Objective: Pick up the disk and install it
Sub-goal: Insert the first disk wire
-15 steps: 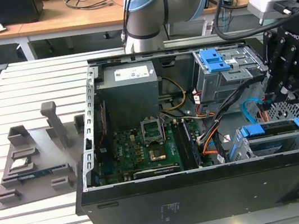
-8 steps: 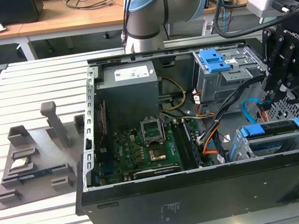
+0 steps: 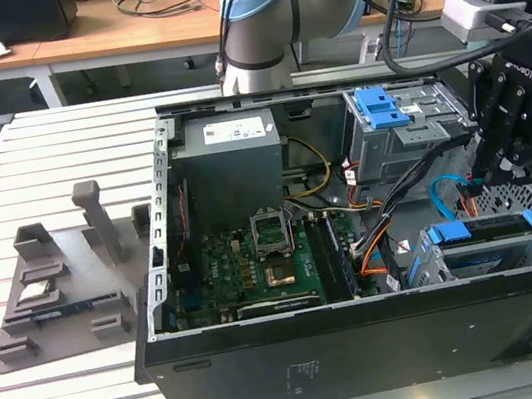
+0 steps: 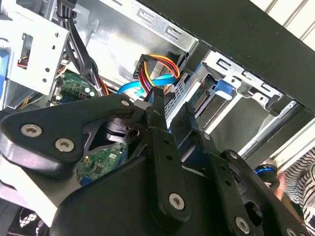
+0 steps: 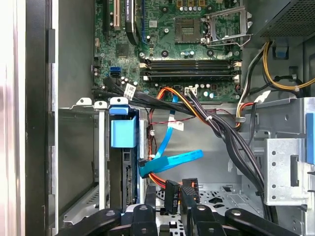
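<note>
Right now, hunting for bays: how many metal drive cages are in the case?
2: the far cage beside the power supply, and the near cage at the exterior view's right corner. Others may be hidden.

the computer case (image 3: pixel 370 345) has a matt black outer wall and bare grey sheet metal inside. the drive cage (image 3: pixel 403 137) is dull silvery metal with a glossy blue plastic latch (image 3: pixel 380 105). the circuit board (image 3: pixel 256 267) looks green and lacquered. the gripper (image 3: pixel 512 155) is matt black metal, and the slatted table (image 3: pixel 46 153) is pale metal.
</note>
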Controlling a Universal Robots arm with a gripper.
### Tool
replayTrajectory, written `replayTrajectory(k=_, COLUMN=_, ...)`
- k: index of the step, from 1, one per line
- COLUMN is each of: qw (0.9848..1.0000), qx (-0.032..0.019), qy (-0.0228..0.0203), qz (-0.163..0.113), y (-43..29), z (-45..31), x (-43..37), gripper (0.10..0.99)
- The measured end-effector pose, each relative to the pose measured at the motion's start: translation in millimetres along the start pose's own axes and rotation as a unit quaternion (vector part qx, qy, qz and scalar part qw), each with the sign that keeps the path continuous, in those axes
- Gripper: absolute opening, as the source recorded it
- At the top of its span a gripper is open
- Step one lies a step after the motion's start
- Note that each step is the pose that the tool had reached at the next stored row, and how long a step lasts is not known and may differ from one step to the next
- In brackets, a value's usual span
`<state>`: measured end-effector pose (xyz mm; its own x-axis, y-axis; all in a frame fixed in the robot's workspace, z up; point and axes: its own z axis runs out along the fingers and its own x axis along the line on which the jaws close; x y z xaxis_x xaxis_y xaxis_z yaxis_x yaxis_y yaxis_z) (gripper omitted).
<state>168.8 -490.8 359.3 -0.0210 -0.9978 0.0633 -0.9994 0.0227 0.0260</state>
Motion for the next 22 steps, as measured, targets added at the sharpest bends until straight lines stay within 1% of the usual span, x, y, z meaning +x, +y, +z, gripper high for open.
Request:
replayTrajectory(k=2, qw=1.0, qx=0.0, qy=0.0, qz=0.0, y=0.0, z=0.0, x=0.0, gripper=0.333)
replayTrajectory(k=3, qw=1.0, qx=0.0, qy=0.0, qz=0.0, y=0.0, z=0.1, x=0.0, gripper=0.318)
replayTrajectory(k=5, qw=1.0, qx=0.0, qy=0.0001, qz=0.0, y=0.0, z=0.1, x=0.0, gripper=0.188)
replayTrajectory(k=6, qw=1.0, qx=0.0, qy=0.0001, qz=0.0, y=0.0, z=0.2, x=0.0, gripper=0.165)
replayTrajectory(k=9, qw=1.0, qx=0.0, qy=0.0, qz=0.0, y=-0.1, z=0.5, x=0.8, gripper=0.165)
replayTrajectory(k=11, qw=1.0, qx=0.0002, qy=0.0076, qz=0.0, y=-0.3, z=1.1, x=9.7, gripper=0.165)
replayTrajectory(k=12, qw=1.0, qx=0.0002, qy=0.01, qz=0.0, y=-0.3, z=1.7, x=15.4, gripper=0.165)
replayTrajectory(k=13, qw=0.9999, qx=0.0002, qy=0.0105, qz=0.0, y=-0.8, z=5.6, x=26.7, gripper=0.165)
replayTrajectory(k=14, qw=0.9999, qx=0.0001, qy=0.0105, qz=0.0, y=-2.9, z=14.1, x=30.2, gripper=0.165)
replayTrajectory(k=15, qw=0.9999, qx=0.0001, qy=0.0105, qz=0.0, y=-4.3, z=15.6, x=30.1, gripper=0.165)
replayTrajectory(k=22, qw=0.9999, qx=0.0, qy=0.0104, qz=0.0, y=-7.5, z=19.7, x=29.7, gripper=0.165)
